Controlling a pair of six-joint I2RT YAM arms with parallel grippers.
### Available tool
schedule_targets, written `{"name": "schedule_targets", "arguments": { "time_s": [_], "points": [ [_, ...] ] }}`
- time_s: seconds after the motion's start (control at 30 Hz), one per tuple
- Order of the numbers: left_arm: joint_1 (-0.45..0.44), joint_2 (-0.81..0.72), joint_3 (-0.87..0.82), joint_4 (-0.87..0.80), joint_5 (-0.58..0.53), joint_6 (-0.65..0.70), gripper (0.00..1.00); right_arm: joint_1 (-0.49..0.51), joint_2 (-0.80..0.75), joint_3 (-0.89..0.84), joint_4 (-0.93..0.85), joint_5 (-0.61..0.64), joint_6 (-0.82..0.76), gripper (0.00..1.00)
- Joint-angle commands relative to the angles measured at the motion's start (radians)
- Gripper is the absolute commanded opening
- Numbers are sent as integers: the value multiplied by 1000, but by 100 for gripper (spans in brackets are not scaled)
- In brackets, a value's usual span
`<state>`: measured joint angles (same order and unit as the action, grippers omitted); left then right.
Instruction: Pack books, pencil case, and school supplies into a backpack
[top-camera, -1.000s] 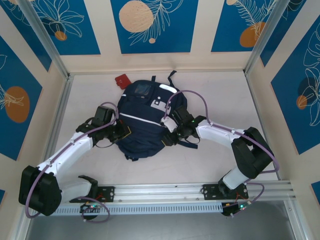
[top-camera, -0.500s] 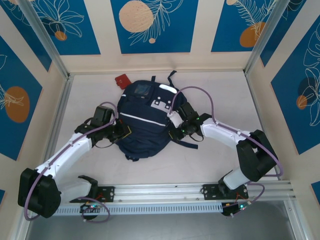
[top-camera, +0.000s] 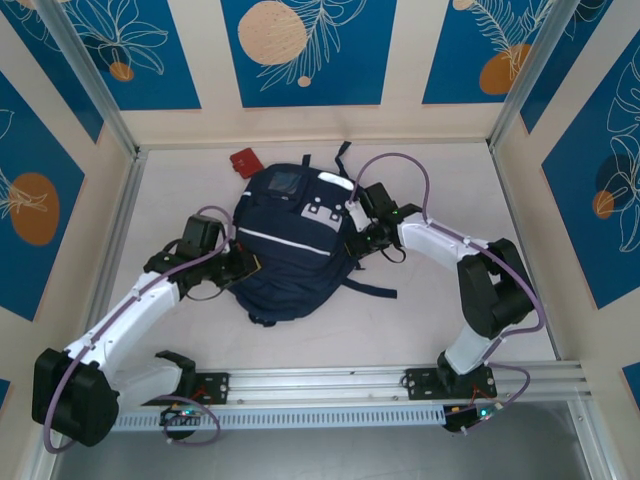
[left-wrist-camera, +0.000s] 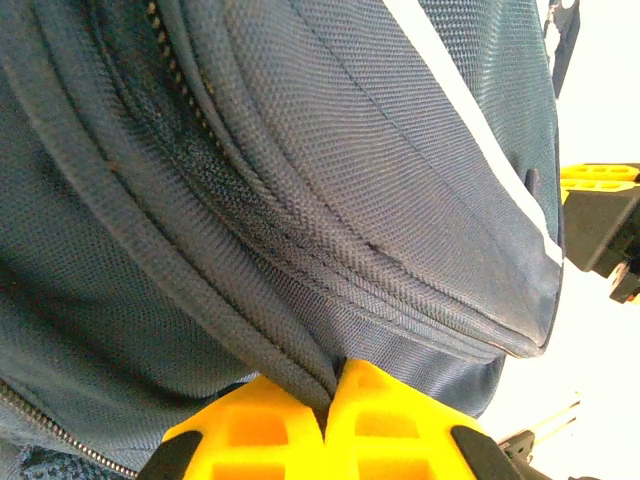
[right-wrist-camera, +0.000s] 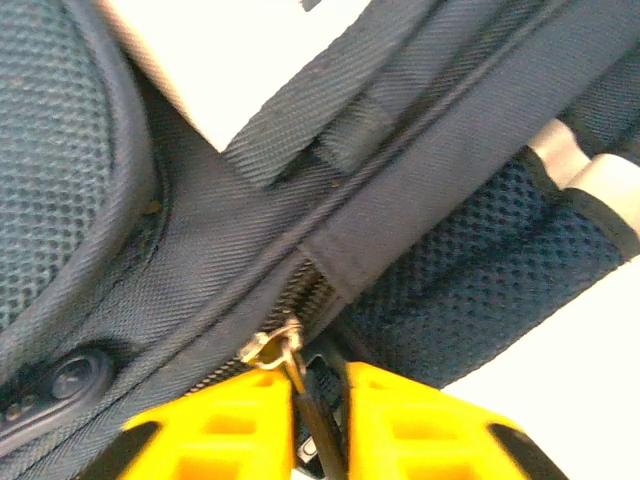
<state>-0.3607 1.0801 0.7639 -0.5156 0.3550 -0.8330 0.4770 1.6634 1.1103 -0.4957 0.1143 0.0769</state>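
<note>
The navy backpack (top-camera: 290, 250) with its white stripe lies flat in the middle of the table. My left gripper (top-camera: 247, 267) is at its left side, shut on a pinched fold of fabric beside a zip seam (left-wrist-camera: 335, 375). Navy fabric of the backpack (left-wrist-camera: 300, 150) takes up most of the left wrist view. My right gripper (top-camera: 356, 238) is at the pack's right edge. Its jaws (right-wrist-camera: 318, 365) stand narrowly apart, shut on the metal zipper pull (right-wrist-camera: 277, 348) and its dark tab, on the zip line of the backpack (right-wrist-camera: 200, 240). The books are out of view.
A small red object (top-camera: 243, 160) lies on the table just behind the backpack's top left. Dark straps (top-camera: 370, 288) trail from the pack's right side. Metal frame posts and walls close off the table's left, right and far edges.
My right gripper has travelled along the backpack's right edge toward its far end, staying on the zip line. The left gripper has kept its hold with almost no movement.
</note>
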Motion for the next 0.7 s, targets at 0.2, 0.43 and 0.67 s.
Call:
{"name": "schedule_targets", "arguments": {
  "time_s": [0.2,0.43,0.67],
  "points": [
    [18,-29,28,-37,27,60,0,-7,-211,-62,39,-225,25,76],
    [18,-24,28,-24,21,43,0,13,-119,-16,80,-433,73,93],
    [18,-25,18,-5,30,19,0,33,17,28,132,-510,111,95]
  ]
}}
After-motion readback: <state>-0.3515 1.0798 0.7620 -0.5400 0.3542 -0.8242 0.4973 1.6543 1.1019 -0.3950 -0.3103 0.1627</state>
